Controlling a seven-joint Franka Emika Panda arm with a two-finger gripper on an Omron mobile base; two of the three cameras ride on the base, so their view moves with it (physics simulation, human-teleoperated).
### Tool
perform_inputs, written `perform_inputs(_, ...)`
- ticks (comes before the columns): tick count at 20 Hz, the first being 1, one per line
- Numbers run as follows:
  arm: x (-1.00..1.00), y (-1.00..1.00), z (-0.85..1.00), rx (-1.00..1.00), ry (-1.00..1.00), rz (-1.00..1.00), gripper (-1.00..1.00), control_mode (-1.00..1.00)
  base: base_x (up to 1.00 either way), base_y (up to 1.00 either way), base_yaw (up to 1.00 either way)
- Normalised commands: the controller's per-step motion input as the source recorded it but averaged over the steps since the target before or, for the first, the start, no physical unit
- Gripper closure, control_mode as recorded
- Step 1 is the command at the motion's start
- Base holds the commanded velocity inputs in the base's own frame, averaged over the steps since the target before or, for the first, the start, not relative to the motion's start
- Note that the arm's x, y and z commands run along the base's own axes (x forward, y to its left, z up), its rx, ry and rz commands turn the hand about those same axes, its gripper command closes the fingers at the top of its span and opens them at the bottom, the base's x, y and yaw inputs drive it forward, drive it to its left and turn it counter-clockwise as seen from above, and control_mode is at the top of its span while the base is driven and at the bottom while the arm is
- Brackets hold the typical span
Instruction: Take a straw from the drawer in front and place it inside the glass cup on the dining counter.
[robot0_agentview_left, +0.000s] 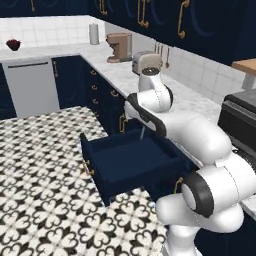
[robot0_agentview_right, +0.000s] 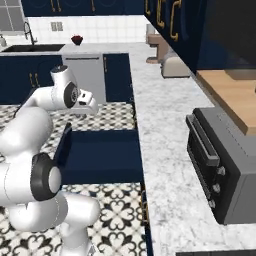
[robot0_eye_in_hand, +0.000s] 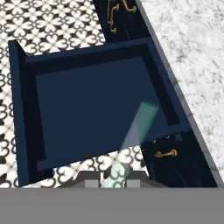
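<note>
1. Three views were given; the drawer (robot0_agentview_left: 132, 162) was seen pulled fully open in all of them, navy box standing out over the patterned floor (robot0_agentview_left: 40, 165).
2. In the hand view the straw (robot0_eye_in_hand: 133, 135) was seen clamped between the fingertips (robot0_eye_in_hand: 92, 177), jaws nearly closed on its lower end, its pale length running up and right over the open drawer's rear right corner.
3. In the left base view the straw was made out as a thin pale line (robot0_agentview_left: 142, 132) below the wrist, just above the drawer's back edge; the gripper itself was hidden there behind the arm.
4. In the right base view the gripper (robot0_agentview_right: 90, 106) was seen above the drawer's left part; the straw could not be made out there.
5. A brass handle (robot0_eye_in_hand: 165, 153) on the neighbouring cabinet front was shown by the hand view.
6. A toaster (robot0_agentview_left: 146, 62) and coffee machine (robot0_agentview_left: 119, 47) on the marbled wall counter (robot0_agentview_right: 160, 125) were shown by the base views; a grey toaster oven (robot0_agentview_right: 225, 165) was shown partly by the right base view.
</note>
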Motion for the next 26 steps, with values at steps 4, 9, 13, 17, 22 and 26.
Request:
perform_inputs(4, 0.0, 0.0, 0.0, 0.0, 0.0, 0.0, 1.0, 1.0, -0.43, 0.83, 0.78)
perform_inputs(9, 0.0, 0.0, 0.0, 0.0, 0.0, 0.0, 1.0, 1.0, -0.14, 0.85, 0.84)
perform_inputs(13, 0.0, 0.0, 0.0, 0.0, 0.0, 0.0, 1.0, 1.0, 0.0, 0.8, 0.81)
perform_inputs(17, 0.0, 0.0, 0.0, 0.0, 0.0, 0.0, 1.0, 1.0, 0.16, 0.81, 0.74)
perform_inputs(22, 0.0, 0.0, 0.0, 0.0, 0.0, 0.0, 1.0, 1.0, 0.63, 0.98, 0.54)
perform_inputs(26, 0.0, 0.0, 0.0, 0.0, 0.0, 0.0, 1.0, 1.0, 1.0, 1.0, 0.13)
